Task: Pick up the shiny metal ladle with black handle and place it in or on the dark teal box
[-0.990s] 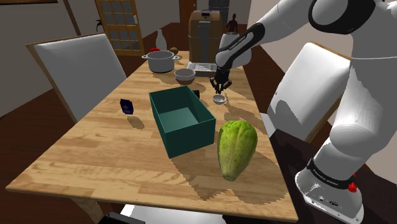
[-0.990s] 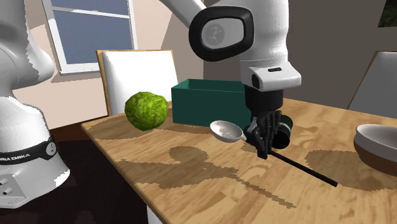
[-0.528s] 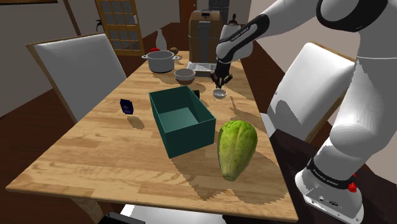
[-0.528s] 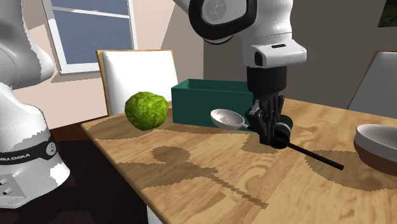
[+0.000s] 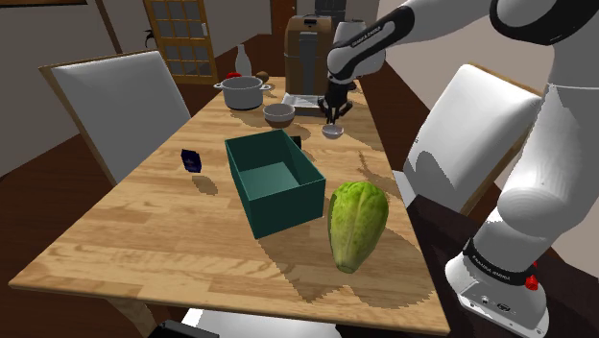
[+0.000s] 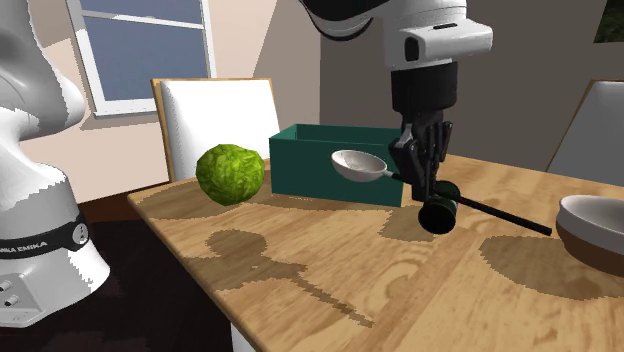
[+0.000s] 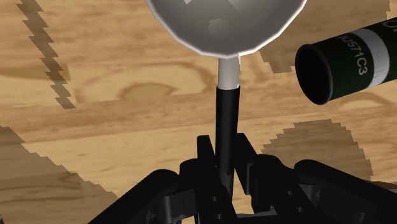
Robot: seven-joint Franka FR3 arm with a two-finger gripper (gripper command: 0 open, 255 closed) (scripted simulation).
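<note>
Black pincer [image 6: 422,185] hanging straight down from the arm, and we see it clamped on the dark handle of the ladle [image 6: 358,164], bowl clear of the surface [image 6: 300,290], a dark green cylinder [image 6: 438,212] just beneath, teal box [image 6: 310,175] close behind.

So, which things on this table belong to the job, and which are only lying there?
For the job: ladle, box, gripper.
Lying about: green vegetable, pot, bowl, dark can, blue pack.
</note>
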